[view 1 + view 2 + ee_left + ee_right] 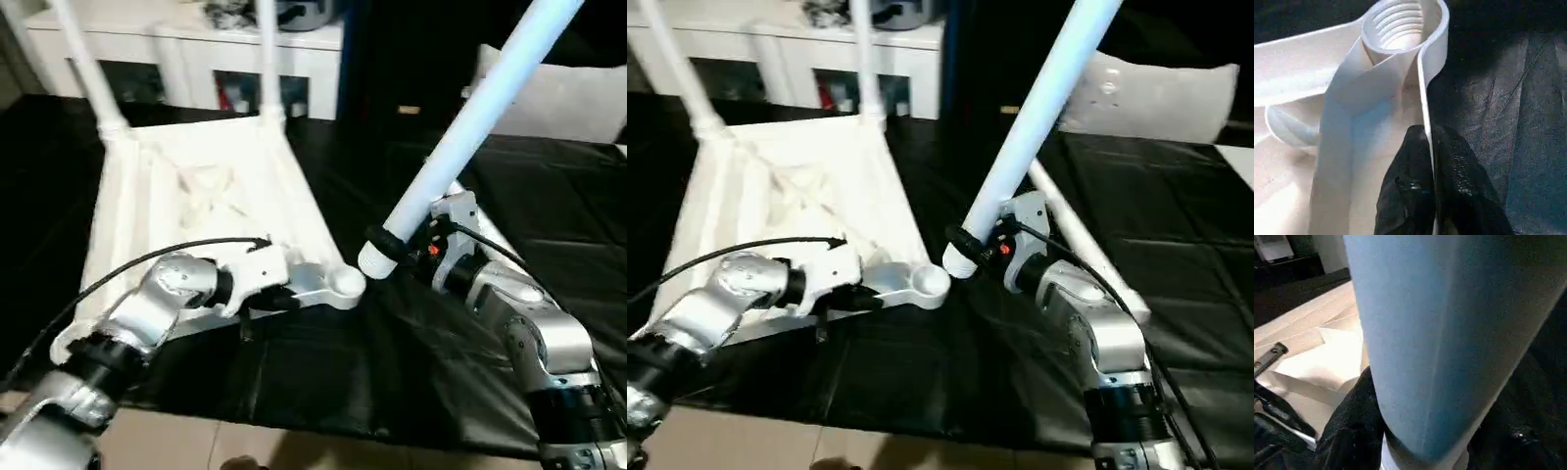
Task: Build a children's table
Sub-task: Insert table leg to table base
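Observation:
The children's table top (196,196) lies upside down on a black mat, ribbed side up. Two white legs (83,59) (266,59) stand upright in its far corner sockets. My left gripper (1429,134) is shut on the thin rim of the top, just short of the near right corner socket (345,282), whose thread shows inside. My right gripper (397,240) is shut on a third leg (470,117) close to its lower end. That leg slants up to the right, with its end hanging just right of the same socket. Another leg (1083,245) lies on the mat behind my right forearm.
A white cabinet (186,49) with glass doors stands behind the table top. A grey cushion (558,98) lies at the back right. The black mat (392,372) covers the ground, and its front edge meets light floor (196,441) near my arms.

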{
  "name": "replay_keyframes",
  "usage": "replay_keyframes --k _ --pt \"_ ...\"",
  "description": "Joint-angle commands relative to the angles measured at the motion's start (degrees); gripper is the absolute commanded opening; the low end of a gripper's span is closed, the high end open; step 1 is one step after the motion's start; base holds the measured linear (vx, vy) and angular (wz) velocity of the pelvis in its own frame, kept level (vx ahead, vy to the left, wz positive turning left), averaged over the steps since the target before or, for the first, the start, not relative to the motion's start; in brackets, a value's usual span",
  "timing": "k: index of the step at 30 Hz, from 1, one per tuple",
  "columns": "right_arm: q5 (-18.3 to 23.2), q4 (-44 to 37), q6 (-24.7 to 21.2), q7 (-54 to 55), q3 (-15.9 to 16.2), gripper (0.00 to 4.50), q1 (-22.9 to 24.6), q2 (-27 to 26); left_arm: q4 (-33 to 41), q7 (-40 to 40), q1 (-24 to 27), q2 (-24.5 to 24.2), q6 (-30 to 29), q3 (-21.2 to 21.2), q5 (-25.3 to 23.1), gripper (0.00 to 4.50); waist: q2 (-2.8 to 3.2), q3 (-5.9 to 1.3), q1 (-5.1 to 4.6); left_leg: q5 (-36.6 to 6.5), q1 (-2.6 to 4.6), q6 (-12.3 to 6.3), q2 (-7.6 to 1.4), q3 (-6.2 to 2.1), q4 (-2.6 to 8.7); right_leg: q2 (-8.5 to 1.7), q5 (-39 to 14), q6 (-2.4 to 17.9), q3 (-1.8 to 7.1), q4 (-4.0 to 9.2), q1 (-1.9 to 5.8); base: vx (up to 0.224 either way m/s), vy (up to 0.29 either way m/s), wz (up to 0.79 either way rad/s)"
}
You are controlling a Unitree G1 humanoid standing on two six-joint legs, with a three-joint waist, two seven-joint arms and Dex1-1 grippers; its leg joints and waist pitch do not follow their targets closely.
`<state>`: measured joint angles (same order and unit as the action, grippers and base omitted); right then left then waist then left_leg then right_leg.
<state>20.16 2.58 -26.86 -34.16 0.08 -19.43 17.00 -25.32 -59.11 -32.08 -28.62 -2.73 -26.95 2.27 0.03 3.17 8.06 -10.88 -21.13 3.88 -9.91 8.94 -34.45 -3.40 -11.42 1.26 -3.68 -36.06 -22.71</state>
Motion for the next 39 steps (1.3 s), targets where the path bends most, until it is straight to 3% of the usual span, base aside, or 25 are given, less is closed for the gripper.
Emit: replay_keyframes --k 1,2,5,7,8,12,15,18,19,22,24,28,33,39 --pt "0.31 -1.24 0.41 -0.02 -1.05 1.88 0.41 0.43 0.99 -2.24 -0.74 2.30 3.84 -2.13 0.13 0.00 0.60 -3.79 -0.34 -10.55 0.94 1.27 -3.18 -0.63 4.32 -5.29 -11.64 9.03 3.32 4.73 2.70 0.000 0.000 0.00" --pt "0.08 -1.47 0.53 0.19 -0.94 1.88 0.72 0.21 0.17 -2.28 -0.78 4.03 6.70 -1.84 0.67 0.00 0.90 -3.77 0.00 -11.57 1.09 1.53 -3.22 -0.59 4.34 -5.19 -11.56 9.17 3.37 4.85 2.45 0.000 0.000 0.00" --pt "0.25 -2.12 0.18 0.42 -1.09 1.88 0.83 0.12 -0.30 -3.12 -0.56 5.18 8.72 -1.80 1.25 0.00 0.86 -4.02 0.55 -10.31 0.79 1.49 -3.27 -0.64 4.32 -5.31 -8.53 9.52 3.30 4.40 2.77 0.000 0.000 0.00" --pt "0.34 -2.44 0.05 0.49 -1.18 1.88 0.94 0.13 -0.41 -3.67 -0.43 5.55 9.57 -1.92 1.26 0.00 0.80 -4.05 0.65 -9.89 0.73 1.33 -3.28 -0.63 4.27 -5.35 -7.74 9.45 3.31 4.34 2.79 0.000 0.000 0.00" --pt "0.50 -2.71 0.02 0.58 -1.29 1.88 1.20 0.18 -0.42 -4.39 -0.17 5.99 10.49 -2.02 1.12 0.00 0.43 -4.00 0.79 -9.41 0.62 1.02 -3.23 -0.55 4.26 -5.38 -7.56 9.30 3.32 4.32 2.86 0.000 0.000 0.00" --pt "0.43 -2.25 0.47 0.56 -1.16 1.88 1.50 0.13 -1.35 -3.81 0.03 6.15 10.89 -1.21 0.43 0.00 0.45 -3.93 0.92 -9.36 0.49 0.82 -3.21 -0.57 4.31 -5.50 -10.17 8.55 3.27 4.44 2.86 0.000 0.000 0.00" --pt "0.36 -2.09 0.37 0.56 -0.91 1.88 1.30 -0.08 -4.62 0.16 -0.76 5.24 9.64 -0.17 -2.54 0.00 0.57 -3.73 0.68 -11.08 0.55 1.19 -3.18 -0.64 4.47 -5.48 -13.42 7.56 3.27 4.85 2.73 0.000 0.000 0.00" --pt "0.52 -2.84 -0.08 0.63 -0.94 1.88 1.54 0.01 -7.72 2.76 -1.61 4.00 8.87 -0.23 -5.92 0.00 0.31 -3.62 0.07 -11.78 0.49 1.23 -3.03 -0.70 4.56 -5.46 -15.93 6.76 3.23 5.17 2.75 0.000 0.000 0.00" --pt "0.59 -3.09 -0.24 0.64 -0.95 1.88 1.61 0.04 -8.20 3.23 -1.74 3.84 8.30 0.09 -6.14 0.00 0.02 -3.56 -0.18 -11.82 0.40 1.19 -3.03 -0.70 4.63 -5.46 -16.77 6.57 3.22 5.25 2.81 0.000 0.000 0.00" --pt "0.80 -3.48 -0.88 0.43 -0.74 1.88 1.66 0.25 -8.43 3.41 -1.89 3.87 5.31 1.95 -4.98 0.00 0.04 -3.49 -0.72 -11.70 0.31 1.11 -2.97 -0.74 4.63 -5.55 -18.64 6.31 3.18 5.37 2.81 0.000 0.000 0.00" --pt "0.78 -3.39 -1.78 -0.47 -0.07 1.88 1.42 0.92 -6.96 1.29 -1.07 4.99 2.15 5.06 0.02 0.00 0.08 -3.52 -1.13 -11.52 0.29 0.92 -2.89 -0.70 4.50 -5.55 -18.47 7.01 3.17 5.39 2.78 0.000 0.000 0.00" --pt "0.80 -3.68 -2.88 -1.05 0.35 1.88 1.13 1.58 -5.61 -0.98 -0.01 5.13 0.30 5.60 2.44 0.00 0.30 -3.77 -1.79 -9.24 0.13 0.02 -2.85 -0.59 4.25 -5.25 -12.05 9.04 3.14 4.85 2.94 0.000 0.000 0.00" --pt "0.55 -3.73 -4.38 -2.34 1.76 1.88 0.44 2.42 -5.08 -1.26 0.54 4.75 -1.63 4.93 0.62 0.00 0.39 -3.87 -1.83 -7.87 0.24 -0.79 -2.90 -0.47 4.08 -5.15 -8.69 10.32 3.15 4.54 3.07 0.000 0.000 0.00" --pt "0.80 -4.12 -6.55 -4.79 3.91 1.88 -0.81 3.50 -5.04 0.38 0.77 4.58 -0.62 4.09 -2.21 0.00 0.04 -3.61 -1.98 -9.75 0.39 -0.64 -2.98 -0.48 4.25 -5.23 -13.22 9.32 3.16 5.03 3.01 0.000 0.000 0.00"
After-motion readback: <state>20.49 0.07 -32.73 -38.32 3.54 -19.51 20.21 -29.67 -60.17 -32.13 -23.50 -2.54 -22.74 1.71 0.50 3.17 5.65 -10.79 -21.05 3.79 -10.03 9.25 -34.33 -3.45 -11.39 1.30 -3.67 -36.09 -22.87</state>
